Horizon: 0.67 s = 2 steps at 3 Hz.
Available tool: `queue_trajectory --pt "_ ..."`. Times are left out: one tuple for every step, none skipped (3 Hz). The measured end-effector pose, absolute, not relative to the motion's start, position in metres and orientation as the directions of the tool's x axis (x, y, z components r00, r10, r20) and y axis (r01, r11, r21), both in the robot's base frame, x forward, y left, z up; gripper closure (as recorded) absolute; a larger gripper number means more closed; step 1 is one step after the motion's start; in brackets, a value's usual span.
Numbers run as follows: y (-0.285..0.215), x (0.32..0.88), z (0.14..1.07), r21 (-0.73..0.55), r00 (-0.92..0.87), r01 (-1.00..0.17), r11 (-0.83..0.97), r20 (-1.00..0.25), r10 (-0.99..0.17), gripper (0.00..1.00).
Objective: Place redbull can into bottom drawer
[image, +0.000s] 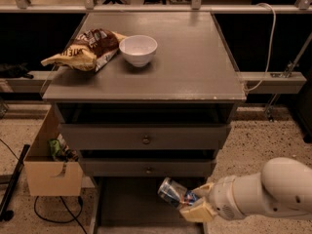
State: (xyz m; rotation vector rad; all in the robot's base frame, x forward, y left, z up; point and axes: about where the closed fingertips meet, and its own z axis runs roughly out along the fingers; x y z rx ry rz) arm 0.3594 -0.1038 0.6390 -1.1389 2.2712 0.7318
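The redbull can (171, 192), blue and silver with a red mark, is held tilted on its side in my gripper (191, 204), which is shut on it. The gripper comes in from the lower right on a white arm (263, 191). The can hangs over the right part of the bottom drawer (124, 204), which is pulled open below the two knobbed drawer fronts and shows a dark floor. The can is above the drawer floor, not resting on it.
On the grey cabinet top (195, 57) stand a white bowl (138, 49) and a chip bag (85, 50). A cardboard box (51, 162) with items sits on the floor to the left. A dark pole (12, 186) leans at far left.
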Motion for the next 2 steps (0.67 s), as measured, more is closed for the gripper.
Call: queue_trajectory --pt "-0.087 0.347 0.584 0.284 -0.558 -0.822 0.494 -0.579 -0.595 1.00" --pt "-0.079 0.354 0.538 0.303 -0.584 -0.807 0.507 -0.543 -0.603 1.00"
